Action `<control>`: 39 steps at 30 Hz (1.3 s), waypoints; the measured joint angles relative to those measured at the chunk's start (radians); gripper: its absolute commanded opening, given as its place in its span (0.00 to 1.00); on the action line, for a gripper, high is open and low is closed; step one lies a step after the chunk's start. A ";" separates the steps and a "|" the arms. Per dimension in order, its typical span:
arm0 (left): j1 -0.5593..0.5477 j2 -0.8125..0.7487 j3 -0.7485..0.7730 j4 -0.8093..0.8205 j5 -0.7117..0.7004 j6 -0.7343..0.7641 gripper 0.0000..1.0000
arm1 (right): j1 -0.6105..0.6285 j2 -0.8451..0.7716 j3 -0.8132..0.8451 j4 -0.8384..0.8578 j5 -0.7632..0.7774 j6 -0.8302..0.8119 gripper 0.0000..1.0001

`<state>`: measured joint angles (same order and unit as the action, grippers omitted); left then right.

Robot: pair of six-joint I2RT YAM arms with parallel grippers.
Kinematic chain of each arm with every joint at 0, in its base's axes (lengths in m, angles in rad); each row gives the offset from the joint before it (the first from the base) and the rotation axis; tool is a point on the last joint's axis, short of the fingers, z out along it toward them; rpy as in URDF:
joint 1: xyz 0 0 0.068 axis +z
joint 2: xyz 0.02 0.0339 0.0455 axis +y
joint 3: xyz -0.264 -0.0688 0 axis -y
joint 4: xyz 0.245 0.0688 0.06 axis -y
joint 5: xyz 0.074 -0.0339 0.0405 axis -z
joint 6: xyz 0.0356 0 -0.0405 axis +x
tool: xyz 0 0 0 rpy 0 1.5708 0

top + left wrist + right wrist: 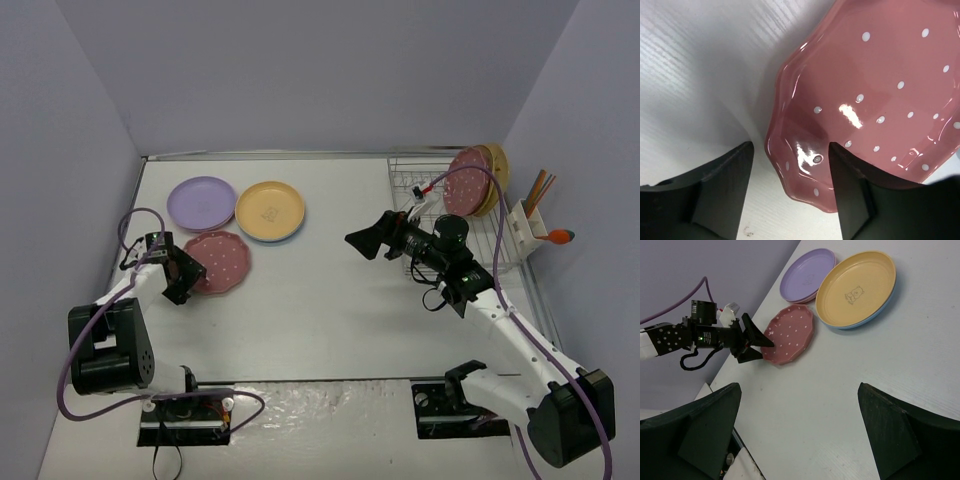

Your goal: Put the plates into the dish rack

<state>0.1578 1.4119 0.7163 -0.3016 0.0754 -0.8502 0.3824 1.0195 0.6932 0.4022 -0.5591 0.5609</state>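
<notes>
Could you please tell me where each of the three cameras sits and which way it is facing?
Top external: above and behind the bases, looking down on the table; left arm and right arm show.
Left wrist: looks down past the left gripper, whose fingers straddle the pink dotted plate rim.
Right wrist: looks across the table past the right gripper fingers towards the left arm.
Shared: the pink dotted plate shows in all three.

The white tabletop (330, 310) carries a pink dotted plate (222, 262), its rim between the fingers of the left end effector (183, 274). Beyond that end effector lie a lilac plate (201, 203) and a blue plate (876, 318) under a yellow plate (270, 210). The wire dish rack (405, 178) stands just beyond the right end effector (362, 240).
</notes>
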 measured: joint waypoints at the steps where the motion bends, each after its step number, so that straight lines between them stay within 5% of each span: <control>1: 0.000 0.004 0.001 0.005 0.000 -0.006 0.49 | 0.000 0.000 -0.002 0.004 0.000 0.005 1.00; 10: 0.007 0.002 -0.015 0.014 0.011 -0.071 0.00 | 0.012 0.021 -0.013 0.047 -0.020 0.048 1.00; 21: -0.009 -0.156 -0.138 -0.014 0.085 -0.121 0.00 | 0.128 0.137 -0.012 0.066 -0.020 0.073 1.00; 32: -0.257 -0.320 -0.224 -0.063 0.152 -0.312 0.00 | 0.299 0.374 -0.012 0.095 0.128 0.180 1.00; 39: -0.301 -0.326 -0.235 -0.029 0.196 -0.431 0.00 | 0.314 0.489 -0.015 0.162 0.183 0.277 1.00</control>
<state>-0.1429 1.0863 0.4818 -0.3302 0.2713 -1.2812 0.6968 1.5083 0.6779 0.5637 -0.3760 0.8377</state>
